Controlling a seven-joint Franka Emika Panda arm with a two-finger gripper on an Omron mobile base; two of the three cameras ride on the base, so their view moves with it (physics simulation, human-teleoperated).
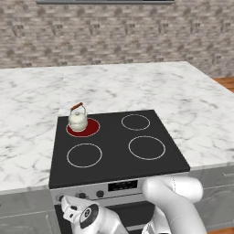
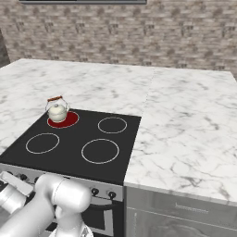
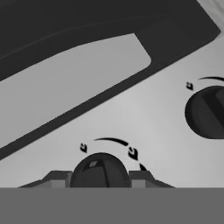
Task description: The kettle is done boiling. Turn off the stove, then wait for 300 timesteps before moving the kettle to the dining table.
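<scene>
The small cream kettle point(image 1: 77, 119) point(image 2: 57, 111) with a reddish-brown handle stands on the rear-left burner point(image 1: 90, 129) point(image 2: 70, 121), which glows red. That burner belongs to the black glass stove point(image 1: 114, 135) point(image 2: 69, 155). My gripper point(image 3: 99, 180) point(image 1: 67, 209) is low at the left end of the stove's steel front panel. Its finger tips point(image 3: 57, 179) press against both sides of a black knob point(image 3: 99, 168). The dining table is out of view.
A second knob point(image 3: 205, 111) sits further along the panel, and more knobs point(image 2: 95, 190) and a display point(image 1: 122, 185) line the front. White marble counter point(image 1: 27, 137) point(image 2: 185, 139) surrounds the stove, with a brick wall point(image 1: 114, 32) behind.
</scene>
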